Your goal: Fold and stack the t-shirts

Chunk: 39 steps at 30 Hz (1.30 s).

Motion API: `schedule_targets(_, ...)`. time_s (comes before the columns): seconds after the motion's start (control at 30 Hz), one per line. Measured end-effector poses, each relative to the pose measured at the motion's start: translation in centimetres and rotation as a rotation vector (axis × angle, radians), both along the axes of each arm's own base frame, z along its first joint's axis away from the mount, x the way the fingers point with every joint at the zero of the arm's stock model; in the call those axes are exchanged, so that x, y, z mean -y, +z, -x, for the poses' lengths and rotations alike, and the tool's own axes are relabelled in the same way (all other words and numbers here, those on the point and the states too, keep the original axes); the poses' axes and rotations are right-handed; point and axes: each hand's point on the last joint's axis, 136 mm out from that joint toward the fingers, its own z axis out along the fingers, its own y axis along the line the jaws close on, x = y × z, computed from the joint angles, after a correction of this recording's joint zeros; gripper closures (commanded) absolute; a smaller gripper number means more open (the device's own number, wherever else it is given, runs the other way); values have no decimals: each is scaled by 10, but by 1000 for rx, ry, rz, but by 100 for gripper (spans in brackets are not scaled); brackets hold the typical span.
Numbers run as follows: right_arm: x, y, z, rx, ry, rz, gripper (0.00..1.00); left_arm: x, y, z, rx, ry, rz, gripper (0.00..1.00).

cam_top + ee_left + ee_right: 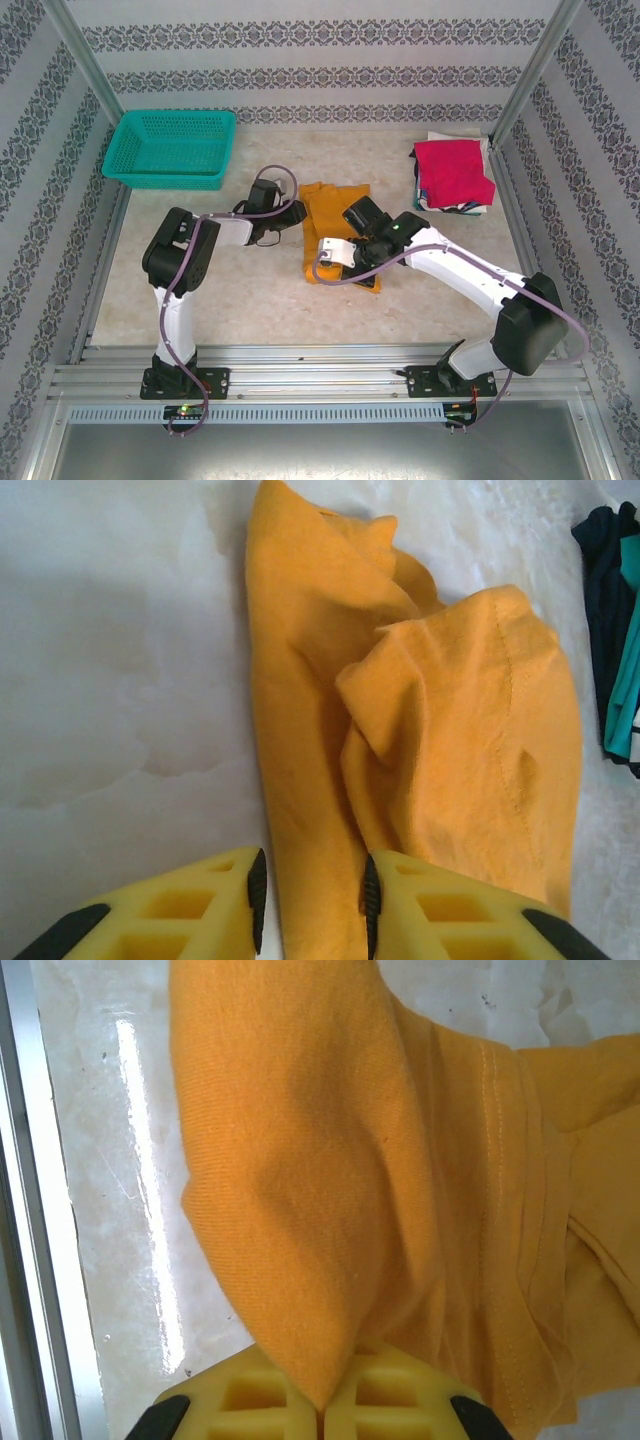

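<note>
Right pincer (320, 1412) clamps mustard shirt (330, 1180), probably its edge; bare table (120, 1260) beside.

**Desk:** What can't be made out here?

**Operator:** Seen from above, my right arm (455, 262) covers the near end of the mustard-orange t-shirt (335, 205). At my left gripper (312, 890), cloth runs off the bottom edge between the fingers (450, 920). Whether they pinch it, I cannot tell.

**Desk:** And elsewhere?

**Operator:** A fold covers where my right gripper's (320, 1405) tips meet. Dark and teal garments (612, 630) are cropped at the right edge. Under the crimson-red t-shirt (452, 168), the pile (468, 208) is too small to count.
</note>
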Motion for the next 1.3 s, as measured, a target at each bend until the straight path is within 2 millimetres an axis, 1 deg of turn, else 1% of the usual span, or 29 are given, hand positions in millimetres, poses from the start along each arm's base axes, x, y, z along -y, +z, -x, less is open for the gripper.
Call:
schedule_targets(0.07,-1,-1,-1,-1,3,3,100,1,-5,1,-17,1,11,78)
schedule_targets(0.2,-4,-1,-6,3,17,11,100,5,-7,-2,-28,-2,29,86)
schedule_targets(0.3,-7,2,-13,20,28,14,100,6,-11,-2,-35,-5,31,100)
schedule_targets(0.43,-9,10,-32,58,36,23,100,6,-12,-2,-32,-12,31,100)
schedule_targets(0.57,-10,14,-65,105,26,49,100,5,-12,-3,-30,-18,38,100)
schedule_targets(0.73,-8,15,-114,163,7,87,100,2,-13,-3,-44,-32,78,100)
schedule_targets(0.93,-6,20,-166,222,-10,104,100,2,-13,-4,-60,-58,121,100)
schedule_targets(1.13,-8,25,-208,266,-14,117,100,2,-14,-5,-88,-83,133,100)
schedule_targets(1.3,-13,25,-232,291,-11,115,100,3,-14,-4,-95,-107,140,100)
